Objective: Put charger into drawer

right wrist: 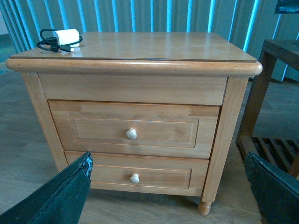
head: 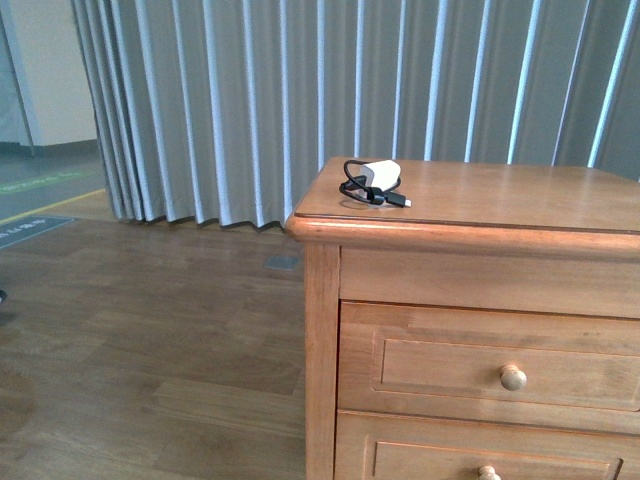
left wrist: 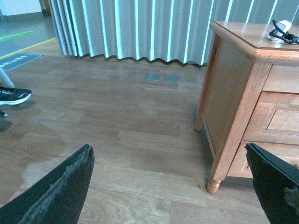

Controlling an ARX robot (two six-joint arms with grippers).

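Observation:
The charger (head: 377,179), a small white block with black cable coiled round it, lies on the cabinet top near its front left corner; it also shows in the right wrist view (right wrist: 64,38) and the left wrist view (left wrist: 281,29). The drawer (head: 490,364), the upper of two, is closed, with a round pale knob (head: 513,377); in the right wrist view the drawer (right wrist: 135,128) faces the camera. My right gripper (right wrist: 168,196) is open, well back from the cabinet front. Over the floor to the cabinet's left, my left gripper (left wrist: 170,191) is open. Neither holds anything.
A second closed drawer (right wrist: 135,171) sits beneath the first. A dark wooden slatted rack (right wrist: 271,116) stands close to the cabinet's right side. Grey curtains (head: 300,90) hang behind. A person's shoe (left wrist: 11,95) rests on the wood floor at far left.

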